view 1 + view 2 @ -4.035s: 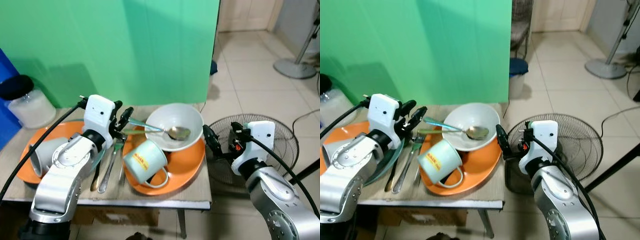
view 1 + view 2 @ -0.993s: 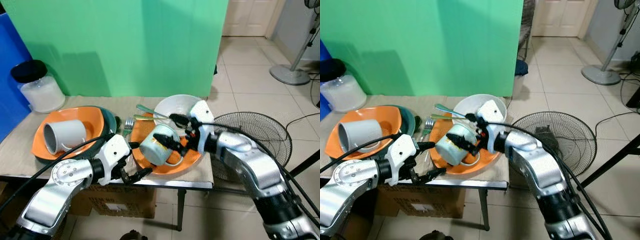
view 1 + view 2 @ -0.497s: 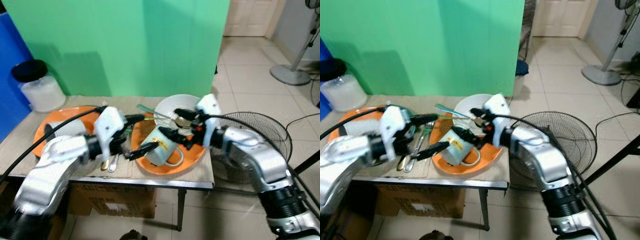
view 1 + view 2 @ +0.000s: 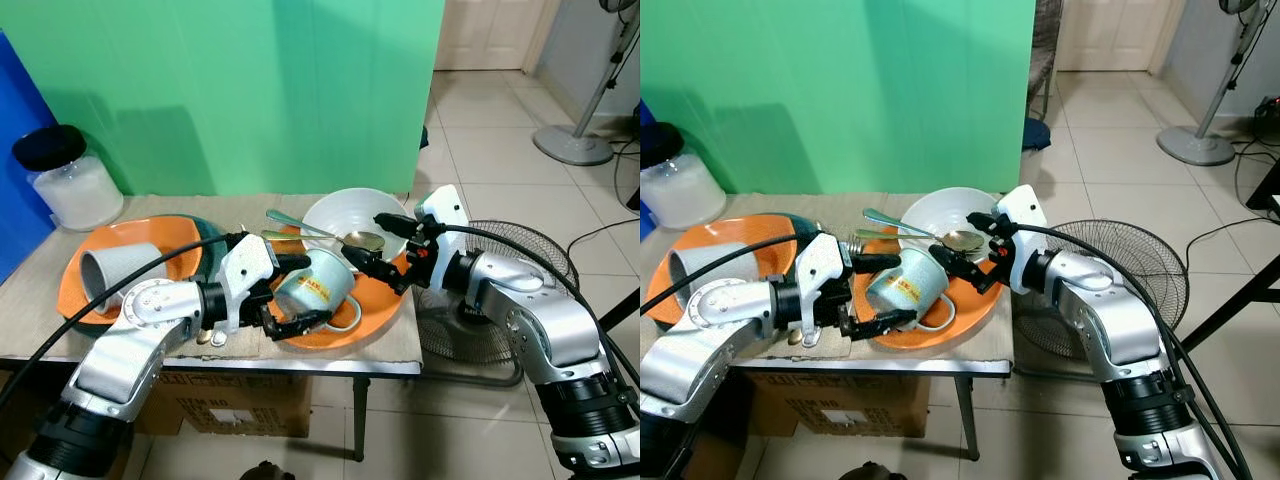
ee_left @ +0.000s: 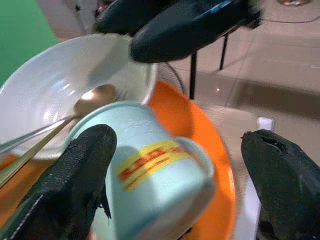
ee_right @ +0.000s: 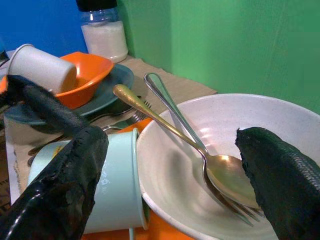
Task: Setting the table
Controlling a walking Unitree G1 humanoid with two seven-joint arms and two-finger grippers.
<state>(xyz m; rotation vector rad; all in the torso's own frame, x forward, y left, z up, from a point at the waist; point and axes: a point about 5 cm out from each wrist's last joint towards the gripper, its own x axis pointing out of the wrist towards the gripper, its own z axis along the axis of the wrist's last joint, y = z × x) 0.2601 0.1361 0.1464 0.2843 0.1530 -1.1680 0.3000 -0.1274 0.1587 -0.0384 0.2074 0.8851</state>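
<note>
Looking down, I see a small surface (image 4: 60,325) covered with a beige mat, set against a green backdrop (image 4: 250,90), with a strip of blue panel (image 4: 15,190) at my far left. Pale floor tiles (image 4: 500,150) stretch beyond, and a floor fan (image 4: 500,300) lies grille-up just past the surface's right edge; the base of a standing fan (image 4: 572,145) sits farther back.

At the left rear stands a clear jar (image 4: 65,180) with a black lid and white contents. Near it an orange bowl (image 4: 100,260) rests on a dark teal plate (image 4: 215,230), and a grey cup (image 4: 115,275) lies on its side in that bowl. Some cutlery (image 4: 855,243) lies on the mat between the two orange dishes.

My left jaws (image 4: 295,292) are spread wide apart around the mint-green mug (image 4: 312,285), one finger above it and one below, neither clearly pressing it. That mug lies tipped on its side in the orange plate (image 4: 385,300), mouth away from me, a yellow and red label on its wall and its handle on the plate's floor. Behind it, touching the plate, sits a white bowl (image 4: 345,210) holding a gold spoon and a fork (image 6: 220,175) whose handles stick out over the rim to the left.

My right jaws (image 4: 385,245) are also apart, hovering over the bowl's near right rim, just beside the mug.
</note>
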